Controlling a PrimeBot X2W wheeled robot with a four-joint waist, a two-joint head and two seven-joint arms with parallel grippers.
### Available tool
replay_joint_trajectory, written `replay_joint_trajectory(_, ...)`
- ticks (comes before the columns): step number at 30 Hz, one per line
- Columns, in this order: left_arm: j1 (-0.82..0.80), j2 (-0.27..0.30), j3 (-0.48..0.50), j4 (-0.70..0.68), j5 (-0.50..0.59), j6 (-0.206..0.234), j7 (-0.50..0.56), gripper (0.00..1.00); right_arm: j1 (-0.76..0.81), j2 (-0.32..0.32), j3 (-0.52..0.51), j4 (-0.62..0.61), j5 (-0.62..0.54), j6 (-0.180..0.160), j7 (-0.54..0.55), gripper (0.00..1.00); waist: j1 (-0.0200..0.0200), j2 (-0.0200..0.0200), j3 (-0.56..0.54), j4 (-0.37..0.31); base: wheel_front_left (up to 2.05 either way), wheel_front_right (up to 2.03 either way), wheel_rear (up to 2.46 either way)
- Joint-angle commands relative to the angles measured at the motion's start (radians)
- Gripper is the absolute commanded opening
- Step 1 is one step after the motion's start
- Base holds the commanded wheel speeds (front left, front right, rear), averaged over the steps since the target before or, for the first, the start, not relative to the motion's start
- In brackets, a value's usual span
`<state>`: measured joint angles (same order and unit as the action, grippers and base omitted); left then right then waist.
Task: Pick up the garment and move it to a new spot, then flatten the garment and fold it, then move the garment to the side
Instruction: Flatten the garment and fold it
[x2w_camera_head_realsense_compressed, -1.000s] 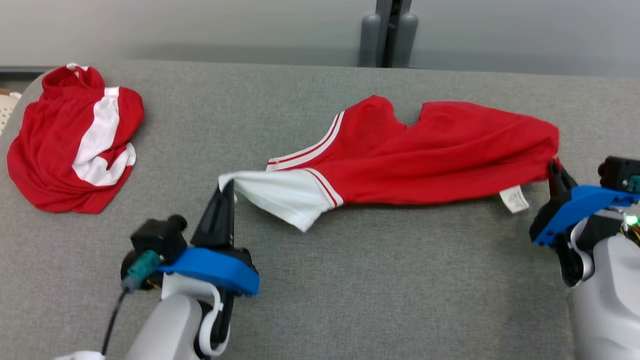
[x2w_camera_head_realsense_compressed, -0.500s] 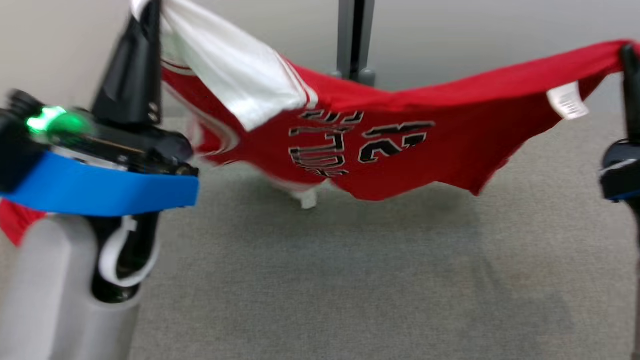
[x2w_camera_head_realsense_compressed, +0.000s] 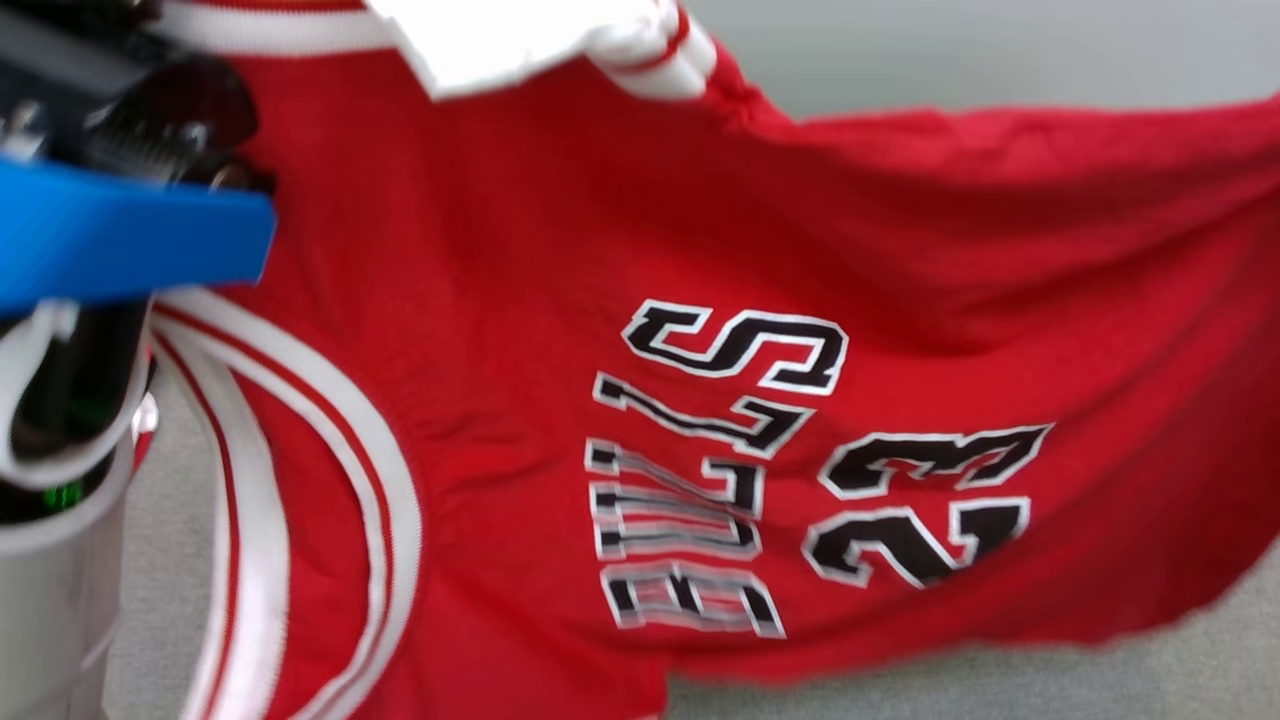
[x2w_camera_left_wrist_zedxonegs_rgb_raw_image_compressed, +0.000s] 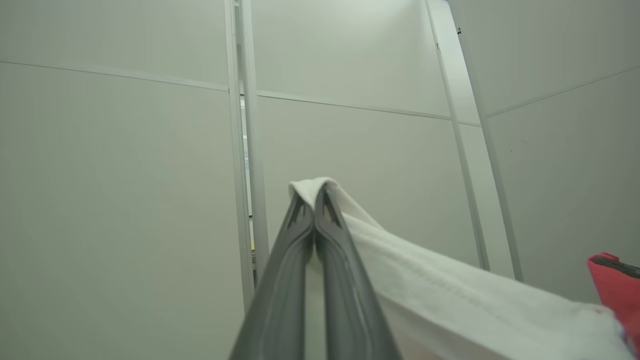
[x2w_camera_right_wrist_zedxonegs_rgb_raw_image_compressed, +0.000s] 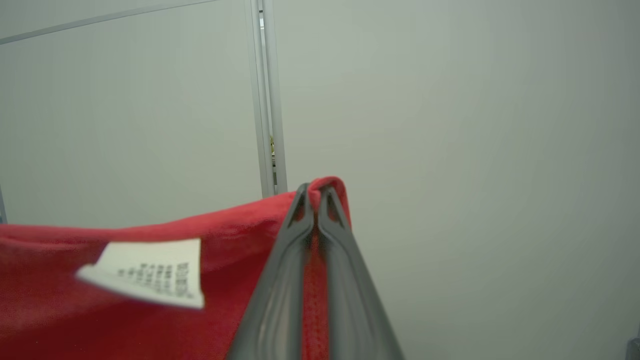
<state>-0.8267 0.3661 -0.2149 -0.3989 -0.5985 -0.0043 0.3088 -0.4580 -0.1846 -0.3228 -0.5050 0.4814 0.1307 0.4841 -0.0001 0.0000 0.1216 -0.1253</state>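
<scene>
Pale wall (x2w_camera_left_wrist_zedxonegs_rgb_raw_image_compressed: 125, 200) behind, red garment (x2w_camera_head_realsense_compressed: 560, 230) spread across the frame, left hand (x2w_camera_left_wrist_zedxonegs_rgb_raw_image_compressed: 314, 197) clenched on its white edge, right hand (x2w_camera_right_wrist_zedxonegs_rgb_raw_image_compressed: 316, 192) gripping its red edge

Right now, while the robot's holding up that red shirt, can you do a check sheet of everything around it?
Surface: grey table, seen below the jersey's hem.
Job's things: red jersey held up and spread between both grippers, lettering and 23 facing the head camera; white label near the right grip.
Clutter: nothing seen.
Grippers: left gripper, jaws shut on the jersey's white part; right gripper, jaws shut on a red edge.
Cables: white loop at the left wrist.
Surroundings: pale wall panels and a thin upright strip.
</scene>
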Motion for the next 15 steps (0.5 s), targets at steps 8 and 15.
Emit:
replay_joint_trajectory(8, -0.160, 0.007, -0.056, 0.214, 0.038, -0.041, 0.038, 0.00, -0.196, -0.006, 0.067, 0.239, -0.064, 0.000, -0.040, 0.00, 0.0001, 0.0000, 0.148, 0.006, 0.00, 0.00, 0.00)
replay_joint_trajectory(15, -0.426, 0.011, -0.090, 0.487, 0.168, -0.062, -0.043, 0.00, -0.528, 0.039, 0.093, 0.544, -0.192, 0.000, -0.184, 0.00, 0.0001, 0.0000, 0.227, -0.001, 0.00, 0.00, 0.00)
